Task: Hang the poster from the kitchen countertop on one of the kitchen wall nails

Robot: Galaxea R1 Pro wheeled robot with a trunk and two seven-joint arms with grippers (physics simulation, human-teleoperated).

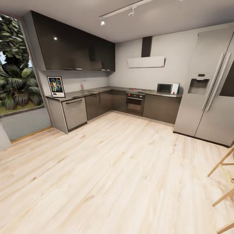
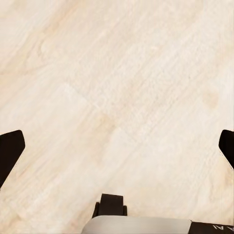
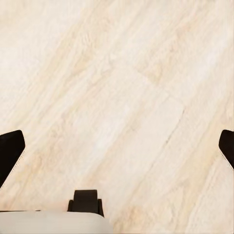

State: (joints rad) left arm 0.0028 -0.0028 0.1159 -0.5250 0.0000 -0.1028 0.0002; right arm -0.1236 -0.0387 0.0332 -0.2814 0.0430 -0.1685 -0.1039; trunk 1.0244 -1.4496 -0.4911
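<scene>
Poster (image 1: 56, 86) stands upright at the countertop's (image 1: 97, 90) left end against the wall, far across the wood floor (image 1: 107, 172); left gripper (image 2: 117, 146) and right gripper (image 3: 117, 146) both spread wide, empty, above bare boards

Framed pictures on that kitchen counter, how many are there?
1: the black-framed portrait poster stands at the left end of the grey metal countertop, beside the window. None other visible.
</scene>
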